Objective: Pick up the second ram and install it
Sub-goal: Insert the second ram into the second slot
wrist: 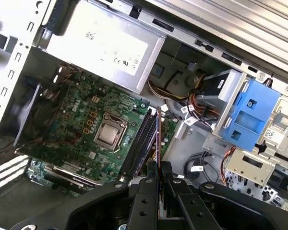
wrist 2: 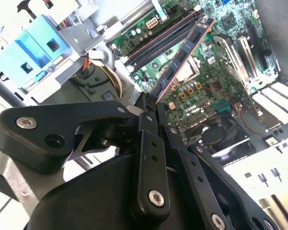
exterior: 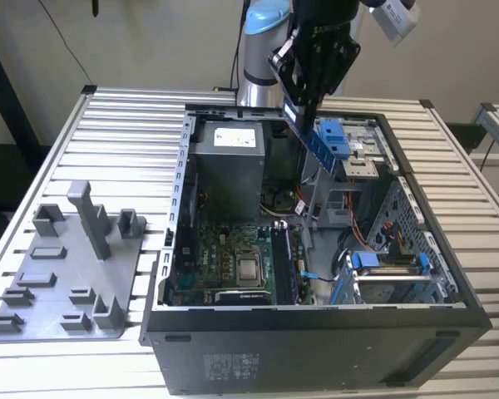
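Grey tray (exterior: 66, 283) sits at the exterior view's left on the counter (exterior: 125, 125). Right of it, over the open case (exterior: 316, 341), your fingers (wrist 2: 145, 125) are closed on the upper end of the ram (exterior: 316, 145); it hangs tilted, well above the slots (exterior: 284, 266). Lower it at that tilt and it may jam in a slot, or clip the blue bracket (exterior: 343, 141) just beside.

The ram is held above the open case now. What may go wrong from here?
1. The gripper pinches the ram by one end only, and the ram hangs tilted, so it might slip or twist in the grip.
2. The slots lie close together beside the processor socket; a small offset might press the ram onto a slot's edge or into the wrong slot.
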Motion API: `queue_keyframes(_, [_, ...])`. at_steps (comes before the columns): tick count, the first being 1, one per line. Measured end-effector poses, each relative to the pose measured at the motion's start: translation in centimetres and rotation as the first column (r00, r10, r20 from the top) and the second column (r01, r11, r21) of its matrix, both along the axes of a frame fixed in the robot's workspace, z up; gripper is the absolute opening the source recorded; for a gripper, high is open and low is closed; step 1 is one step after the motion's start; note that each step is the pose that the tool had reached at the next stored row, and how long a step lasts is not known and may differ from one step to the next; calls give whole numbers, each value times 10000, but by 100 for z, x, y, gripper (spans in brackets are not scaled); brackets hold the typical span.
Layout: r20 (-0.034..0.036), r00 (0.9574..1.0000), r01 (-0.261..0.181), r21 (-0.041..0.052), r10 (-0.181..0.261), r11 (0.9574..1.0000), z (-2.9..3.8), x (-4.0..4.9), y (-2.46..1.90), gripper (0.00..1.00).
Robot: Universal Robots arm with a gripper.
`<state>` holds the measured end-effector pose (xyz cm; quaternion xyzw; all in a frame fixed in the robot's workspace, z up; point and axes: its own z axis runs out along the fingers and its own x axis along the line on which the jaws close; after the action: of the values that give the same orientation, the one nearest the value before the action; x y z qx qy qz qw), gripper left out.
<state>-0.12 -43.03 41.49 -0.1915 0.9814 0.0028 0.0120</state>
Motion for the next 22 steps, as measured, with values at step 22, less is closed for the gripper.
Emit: queue_keyframes(22, [4, 9648, 2628, -11, -2628, 9648, -63, -1, 0, 14])
